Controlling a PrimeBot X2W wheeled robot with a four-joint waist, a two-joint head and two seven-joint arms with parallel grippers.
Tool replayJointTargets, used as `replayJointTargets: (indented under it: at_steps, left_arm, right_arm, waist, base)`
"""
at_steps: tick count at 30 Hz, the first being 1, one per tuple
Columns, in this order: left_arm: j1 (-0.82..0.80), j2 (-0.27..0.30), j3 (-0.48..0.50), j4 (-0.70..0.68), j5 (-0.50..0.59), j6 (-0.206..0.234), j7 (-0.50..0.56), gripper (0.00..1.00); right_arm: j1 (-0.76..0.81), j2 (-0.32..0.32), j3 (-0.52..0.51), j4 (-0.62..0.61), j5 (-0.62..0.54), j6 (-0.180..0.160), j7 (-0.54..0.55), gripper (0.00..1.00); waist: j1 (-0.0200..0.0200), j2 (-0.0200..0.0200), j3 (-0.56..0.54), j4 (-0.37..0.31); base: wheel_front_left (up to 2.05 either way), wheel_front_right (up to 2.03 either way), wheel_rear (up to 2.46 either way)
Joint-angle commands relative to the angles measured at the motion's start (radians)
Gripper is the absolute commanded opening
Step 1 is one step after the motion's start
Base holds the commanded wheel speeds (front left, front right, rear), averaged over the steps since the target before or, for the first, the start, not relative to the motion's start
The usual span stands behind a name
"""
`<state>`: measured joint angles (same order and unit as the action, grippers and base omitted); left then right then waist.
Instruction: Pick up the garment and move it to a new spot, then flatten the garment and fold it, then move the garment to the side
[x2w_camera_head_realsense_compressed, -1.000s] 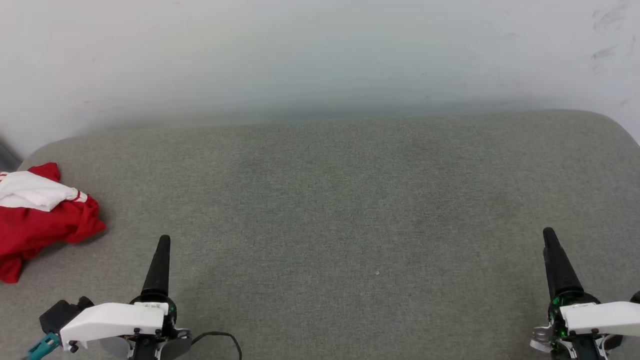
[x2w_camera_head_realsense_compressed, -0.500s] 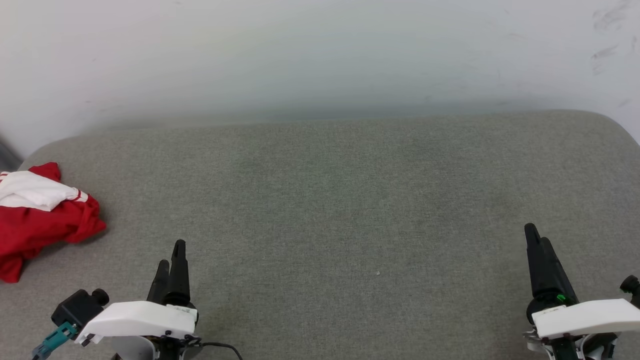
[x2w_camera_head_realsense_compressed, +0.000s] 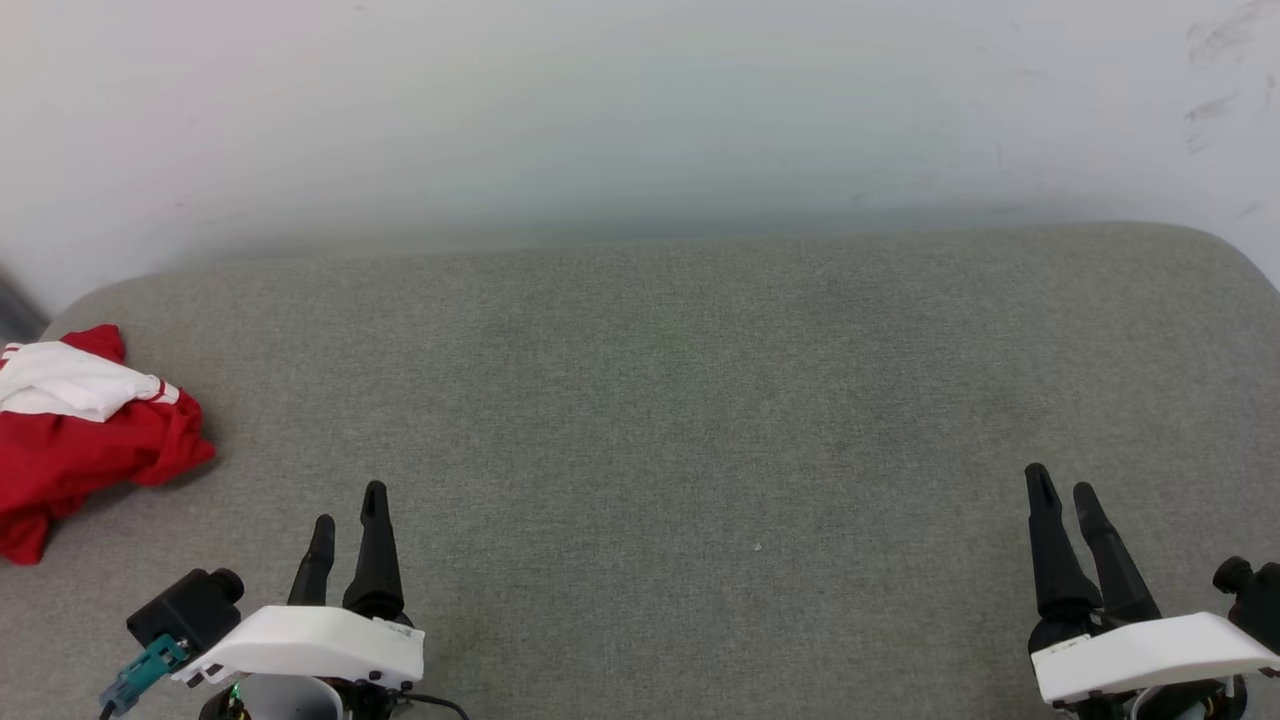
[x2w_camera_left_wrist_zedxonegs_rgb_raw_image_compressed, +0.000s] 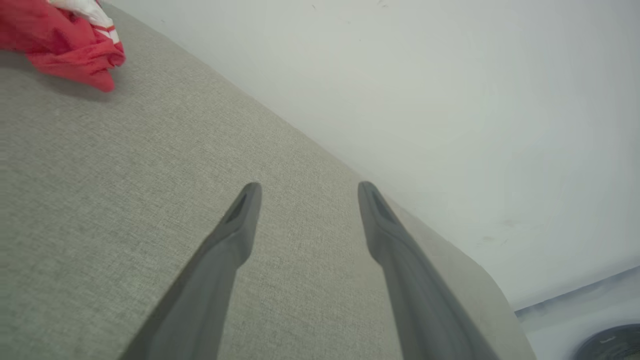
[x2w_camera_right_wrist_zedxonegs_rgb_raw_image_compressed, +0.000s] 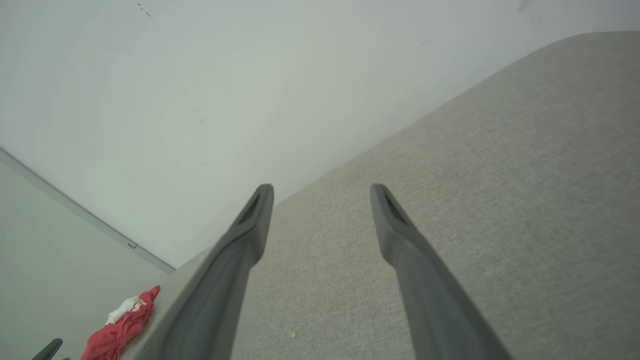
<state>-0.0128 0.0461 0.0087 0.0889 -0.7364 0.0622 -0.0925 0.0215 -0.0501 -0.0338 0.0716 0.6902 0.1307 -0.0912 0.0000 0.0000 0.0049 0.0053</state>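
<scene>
The garment (x2w_camera_head_realsense_compressed: 80, 440) lies crumpled at the far left of the grey cushion, bright red with a white sleeve and striped trim on top. It also shows at the top left of the left wrist view as the garment (x2w_camera_left_wrist_zedxonegs_rgb_raw_image_compressed: 60, 45), and small at the bottom left of the right wrist view as the garment (x2w_camera_right_wrist_zedxonegs_rgb_raw_image_compressed: 120, 330). My left gripper (x2w_camera_head_realsense_compressed: 348, 502) stands open at the lower left, to the right of the garment and apart from it, with nothing between its fingers. My right gripper (x2w_camera_head_realsense_compressed: 1060, 481) stands open at the lower right, far from the garment.
The grey fabric cushion (x2w_camera_head_realsense_compressed: 680, 400) spreads wide between the two grippers. A pale wall (x2w_camera_head_realsense_compressed: 640, 110) rises right behind its back edge. The cushion's corners round off at the far left and far right.
Both grippers have turned about their wrists, so their two fingers now show side by side, and both have drawn slightly inward. The garment has not moved.
</scene>
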Motion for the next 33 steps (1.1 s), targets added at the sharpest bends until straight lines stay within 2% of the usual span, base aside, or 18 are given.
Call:
replayJointTargets:
  at_steps: [1, 12, 33]
  left_arm:
    - [-0.002, 0.005, -0.004, -0.016, 0.032, 0.003, -0.009, 1.00]
    - [0.012, 0.008, -0.027, -0.033, 0.172, 0.018, -0.041, 1.00]
    - [0.040, 0.010, -0.053, -0.056, 0.378, 0.000, -0.095, 1.00]
  right_arm:
    - [-0.003, -0.001, 0.002, -0.019, -0.029, 0.000, -0.010, 1.00]
    - [0.020, -0.001, 0.013, -0.037, -0.169, 0.000, -0.043, 1.00]
    - [0.052, -0.001, 0.020, -0.077, -0.360, 0.000, -0.096, 1.00]
  waist:
    - [0.0000, 0.0000, 0.000, 0.000]
    - [0.0000, 0.0000, 0.000, 0.003]
    - [0.0000, 0.0000, -0.002, 0.005]
  base:
    - [0.00, 0.00, 0.00]
    - [0.00, 0.00, 0.00]
    - [0.00, 0.00, 0.00]
